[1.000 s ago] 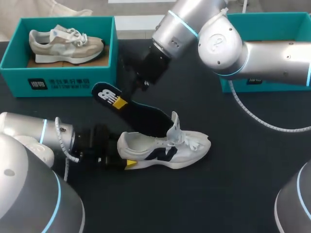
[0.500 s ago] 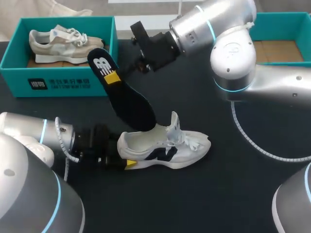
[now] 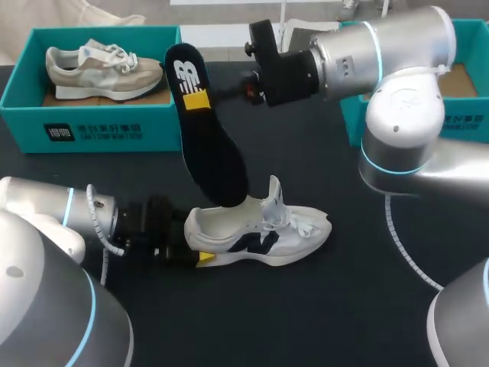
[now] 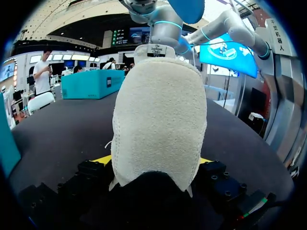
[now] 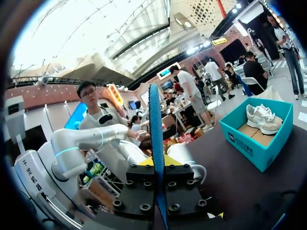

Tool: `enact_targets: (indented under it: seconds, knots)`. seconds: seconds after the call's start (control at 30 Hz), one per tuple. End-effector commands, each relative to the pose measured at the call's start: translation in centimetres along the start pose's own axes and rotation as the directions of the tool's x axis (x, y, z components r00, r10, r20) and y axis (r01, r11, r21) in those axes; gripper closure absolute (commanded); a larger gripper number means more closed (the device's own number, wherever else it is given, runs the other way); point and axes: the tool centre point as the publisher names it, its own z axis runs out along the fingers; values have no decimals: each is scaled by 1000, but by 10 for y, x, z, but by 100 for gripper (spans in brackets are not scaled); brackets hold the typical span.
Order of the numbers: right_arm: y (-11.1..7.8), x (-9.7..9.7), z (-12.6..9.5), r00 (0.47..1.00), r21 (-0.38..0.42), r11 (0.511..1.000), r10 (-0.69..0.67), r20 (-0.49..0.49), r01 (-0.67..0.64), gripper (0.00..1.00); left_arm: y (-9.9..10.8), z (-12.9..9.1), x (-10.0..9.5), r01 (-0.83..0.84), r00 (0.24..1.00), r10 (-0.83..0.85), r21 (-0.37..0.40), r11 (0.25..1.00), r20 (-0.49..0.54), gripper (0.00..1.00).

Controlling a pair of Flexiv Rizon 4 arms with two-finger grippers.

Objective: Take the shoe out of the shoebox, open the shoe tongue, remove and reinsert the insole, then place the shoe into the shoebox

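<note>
the black tabletop (image 3: 367, 306) carries a white shoe (image 3: 260, 233) lying on its sole, toe toward my right side, and everything here is placed from that shoe. my right arm (image 3: 397, 84) stretches across behind and above the shoe; my left arm (image 3: 46, 214) lies low off the shoe's heel end. a teal shoebox (image 3: 92, 126) stands well behind the heel end with a beige shoe (image 3: 103, 69) inside, and a second teal shoebox (image 3: 463, 122) sits behind the toe end, mostly hidden by the right arm. a dark insole (image 3: 206, 145) rises steeply in the air above the shoe's opening, its front end down but clear of the shoe, its heel end high and back from the shoe. the right end effector (image 5: 158, 160) pinches the insole edge-on between its fingers, up near the heel end. the left end effector (image 4: 154, 160) clamps the shoe's heel, one yellow tip on each side.
</note>
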Motion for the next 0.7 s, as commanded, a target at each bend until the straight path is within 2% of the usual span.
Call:
enact_targets:
  seconds: [0.03, 0.5, 0.6, 0.7]
  knots:
    - [1, 21, -14, 1000, 4, 1000, 25, 16, -25, 100, 1, 1, 0, 1, 1000, -1, -3, 1000, -1, 100]
    - [2, 23, -14, 999, 21, 999, 35, 12, -35, 100, 1, 1, 0, 1, 1000, -1, -3, 1000, -1, 100]
    - [8, 14, -29, 989, -50, 991, 129, 65, -126, 100, 1, 1, 0, 1, 1000, -1, -3, 1000, -1, 100]
    - [13, 17, -51, 967, -70, 971, 234, 100, -228, 100, 1, 1, 0, 1, 1000, -1, -3, 1000, -1, 100]
